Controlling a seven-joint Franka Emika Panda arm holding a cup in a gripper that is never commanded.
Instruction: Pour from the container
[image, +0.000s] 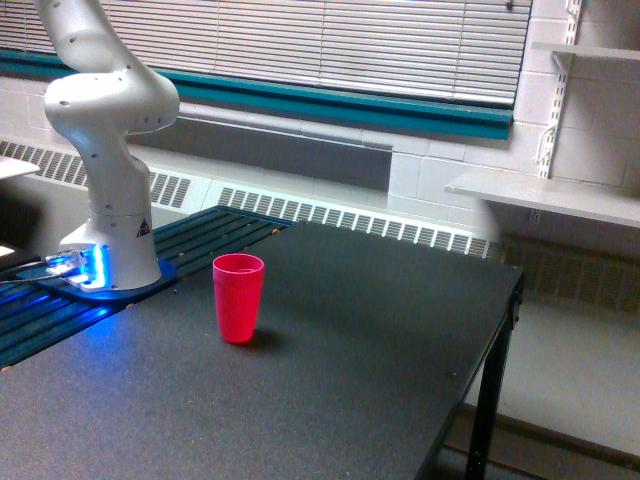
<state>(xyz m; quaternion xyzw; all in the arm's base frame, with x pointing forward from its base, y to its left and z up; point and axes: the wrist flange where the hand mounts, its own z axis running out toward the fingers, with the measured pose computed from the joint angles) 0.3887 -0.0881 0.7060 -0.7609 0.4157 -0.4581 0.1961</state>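
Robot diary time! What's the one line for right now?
hand: out of view | clear container: out of view | red plastic cup: upright on black table, right of white arm base

A red cup (238, 297) stands upright and open-mouthed on the black table (380, 340); the white arm's base (110, 215) rises at the exterior view's left; the jaws lie out of frame, so no place can be given relative to them.
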